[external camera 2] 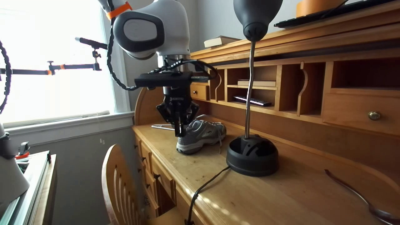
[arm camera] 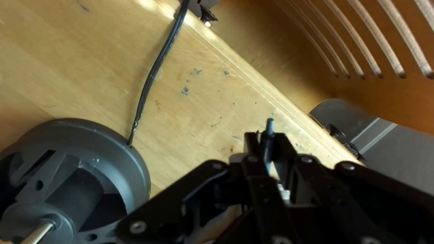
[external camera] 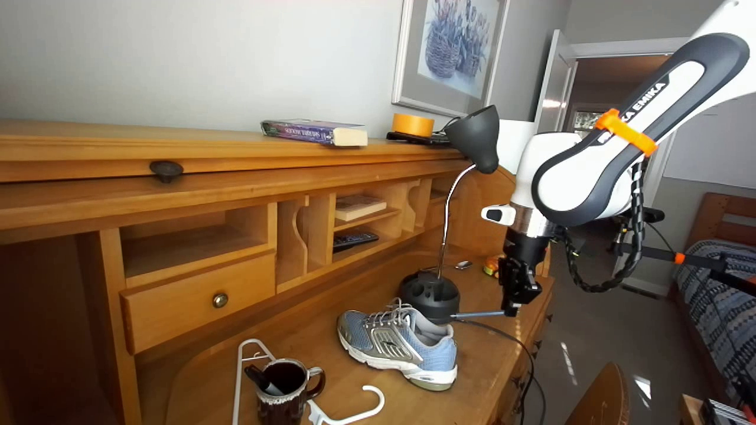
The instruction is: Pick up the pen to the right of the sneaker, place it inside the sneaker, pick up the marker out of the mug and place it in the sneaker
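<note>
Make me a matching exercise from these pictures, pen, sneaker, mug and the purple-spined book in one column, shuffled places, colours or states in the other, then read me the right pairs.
Things
1. Pen
2. Sneaker
3. Mug
4. Purple-spined book

Matches
A. On the top ledge
B. With a dark marker leaning in it
C. Grey-blue with a white sole
D. Clamped in the gripper

Right pairs: 1-D, 2-C, 3-B, 4-A

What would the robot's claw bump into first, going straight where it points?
Probably the desktop near its front edge: the gripper points down, holding the pen. The exact spot is unclear.
</note>
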Robot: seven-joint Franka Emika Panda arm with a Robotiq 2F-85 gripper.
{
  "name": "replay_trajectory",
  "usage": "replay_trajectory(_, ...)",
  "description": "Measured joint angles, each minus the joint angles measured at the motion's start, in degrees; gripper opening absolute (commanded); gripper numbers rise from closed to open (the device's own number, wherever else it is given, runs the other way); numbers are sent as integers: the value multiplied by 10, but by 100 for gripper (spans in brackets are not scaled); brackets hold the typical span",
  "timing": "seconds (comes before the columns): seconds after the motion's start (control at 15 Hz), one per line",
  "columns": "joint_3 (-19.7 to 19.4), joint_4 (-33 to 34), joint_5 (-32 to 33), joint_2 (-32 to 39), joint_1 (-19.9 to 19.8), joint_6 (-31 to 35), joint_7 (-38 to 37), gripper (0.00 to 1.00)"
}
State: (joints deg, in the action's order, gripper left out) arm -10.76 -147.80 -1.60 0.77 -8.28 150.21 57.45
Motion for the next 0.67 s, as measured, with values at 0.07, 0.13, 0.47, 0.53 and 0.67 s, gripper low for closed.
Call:
replay_trajectory(0.07,3,3,14,-13,0,-19,-4,4)
replay_trajectory(0.13,6,7,23,-24,1,-38,-5,4)
replay_trajectory(0.47,25,37,34,-37,8,-113,-5,4)
replay_trajectory(0.53,29,43,36,-35,11,-124,-5,4)
replay_trajectory(0.67,35,57,44,-28,15,-143,-8,4)
